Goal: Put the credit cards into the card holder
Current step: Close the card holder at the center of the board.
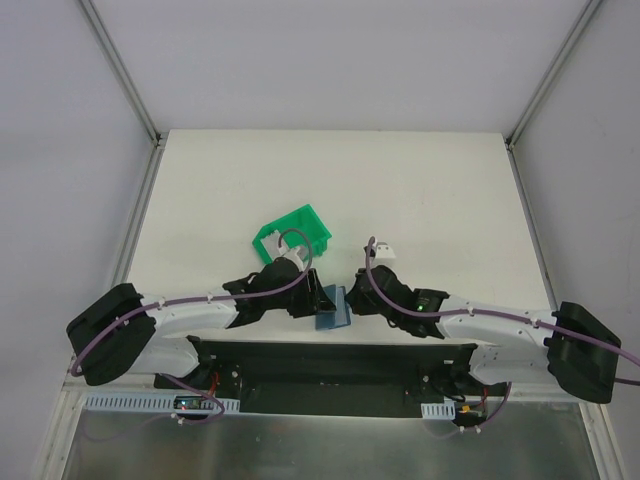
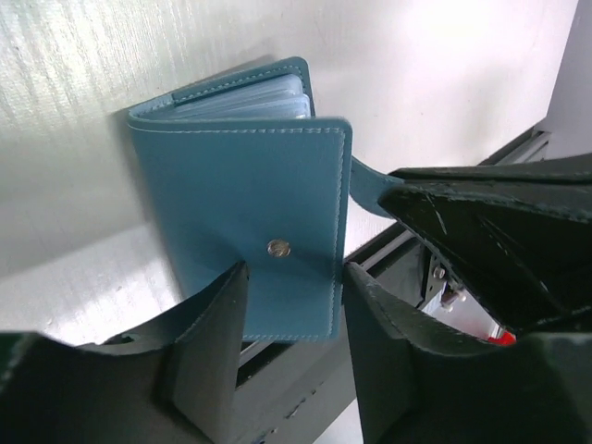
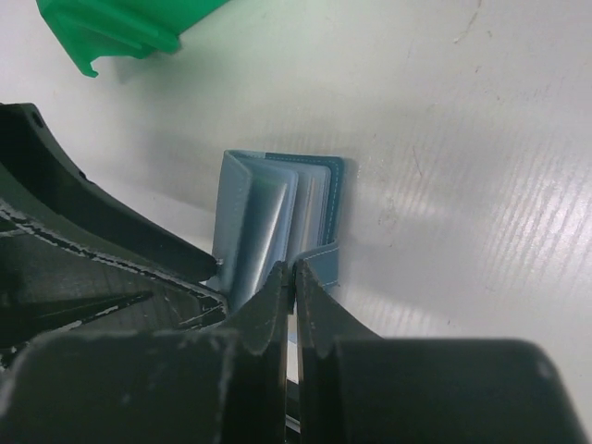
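The card holder (image 1: pixel 332 309) stands on edge just below the centre of the top view, at the near edge of the table (image 1: pixel 440 190), between both pincers. The right gripper (image 3: pixel 294 274) is pinched tight on its closing strap (a thin teal tab). The left gripper (image 2: pixel 294 282) stands parted, its fingers flanking the cover below the snap (image 2: pixel 277 248), not clamped on it. A green bin (image 1: pixel 293 232) lies above-left.

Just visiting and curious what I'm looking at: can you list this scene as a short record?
Card holder: teal, partly open, clear sleeves showing, snap outside
Right gripper: shut on the holder's strap
Left gripper: open, at the holder's cover, not gripping
Green bin: farther back on the table, apart from the holder
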Robot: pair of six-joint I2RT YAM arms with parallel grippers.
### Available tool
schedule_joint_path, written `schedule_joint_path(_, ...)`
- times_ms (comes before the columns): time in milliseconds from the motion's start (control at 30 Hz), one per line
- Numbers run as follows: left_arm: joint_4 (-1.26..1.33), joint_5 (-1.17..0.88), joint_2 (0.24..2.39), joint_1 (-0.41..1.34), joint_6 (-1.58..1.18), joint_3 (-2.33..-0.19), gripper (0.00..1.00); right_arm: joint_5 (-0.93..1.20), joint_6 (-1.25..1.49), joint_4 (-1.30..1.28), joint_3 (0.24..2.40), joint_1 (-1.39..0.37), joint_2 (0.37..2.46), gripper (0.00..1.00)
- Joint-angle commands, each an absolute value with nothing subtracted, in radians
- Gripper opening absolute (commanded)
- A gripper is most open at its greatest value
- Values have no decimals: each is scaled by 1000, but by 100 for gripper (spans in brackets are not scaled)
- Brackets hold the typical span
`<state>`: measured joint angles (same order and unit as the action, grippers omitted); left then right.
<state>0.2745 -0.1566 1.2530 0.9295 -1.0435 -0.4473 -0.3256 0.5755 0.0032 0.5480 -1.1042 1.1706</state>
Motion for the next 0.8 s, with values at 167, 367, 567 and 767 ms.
schedule_joint_path(167, 284, -106, 1315, 963, -1022, -514, 60, -356, 574, 5, 543, -1111, 1143, 0)
schedule_joint_path(367, 229, -42, 1250, 976, -977, -519, 82, -376, 577, -29, 540, -1111, 1124, 1)
schedule_joint_path(567, 160, 47, 1138, 979, -942, -502, 99, -377, 580, -37, 543, -1109, 1123, 2)
schedule_joint_path(767, 85, 129, 1026, 980, -904, -471, 99, -380, 583, -38, 545, -1109, 1127, 6)
